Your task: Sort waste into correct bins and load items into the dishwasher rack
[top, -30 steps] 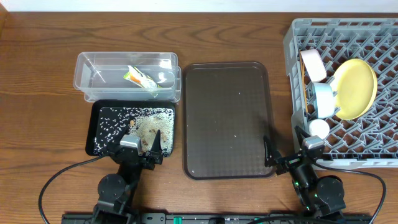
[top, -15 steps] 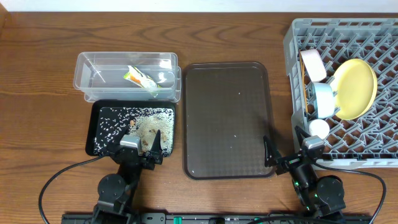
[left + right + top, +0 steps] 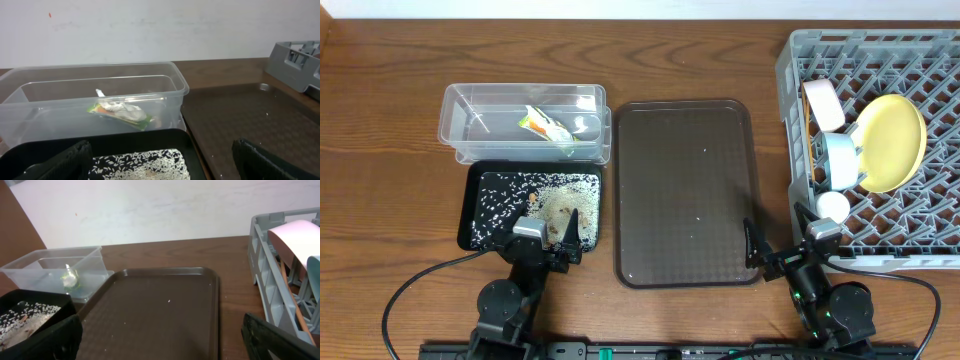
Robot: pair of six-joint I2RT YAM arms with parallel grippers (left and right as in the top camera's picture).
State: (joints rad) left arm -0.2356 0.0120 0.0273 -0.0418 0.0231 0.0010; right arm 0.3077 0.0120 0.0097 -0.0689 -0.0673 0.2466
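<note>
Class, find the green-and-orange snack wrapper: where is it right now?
In the overhead view the snack wrapper lies inside the clear tub on the table's left side, just beyond the black tray and left of the brown serving tray.

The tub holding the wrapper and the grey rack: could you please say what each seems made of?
The tub looks like clear glossy plastic: the wrapper shows through its wall. The rack looks like matte grey moulded plastic, judging by its uniform lattice.
</note>
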